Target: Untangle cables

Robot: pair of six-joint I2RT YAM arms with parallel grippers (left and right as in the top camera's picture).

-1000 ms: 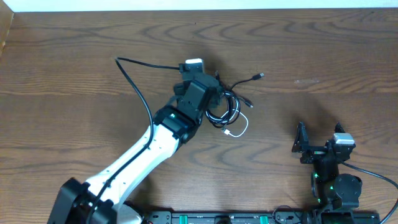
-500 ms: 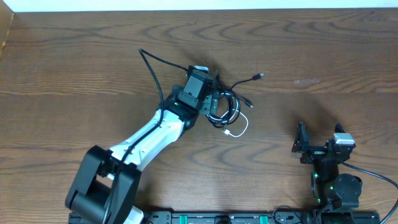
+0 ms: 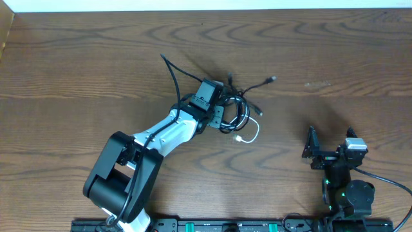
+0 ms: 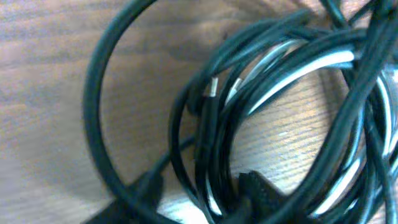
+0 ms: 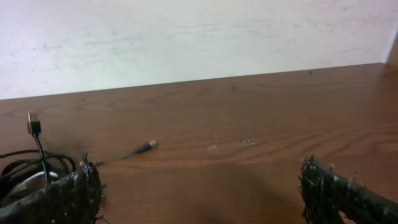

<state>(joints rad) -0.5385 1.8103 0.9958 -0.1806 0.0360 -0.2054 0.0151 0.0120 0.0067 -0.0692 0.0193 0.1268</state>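
Looking at the cables (image 3: pixel 237 117), we see one knotted pile on the counter (image 3: pixel 335 58), so nearly all the work is left. Our left claw (image 3: pixel 219 108) sits right on the pile; we cannot tell if it grips anything. Black loops (image 4: pixel 205 124) wrap a white cord (image 3: pixel 252 134) just past it. Our right claw (image 3: pixel 313 149) is wide open, empty, well apart from the pile.

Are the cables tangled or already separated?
Tangled: the cables lie in one coil, black loops crossing the white cord in the left wrist view.
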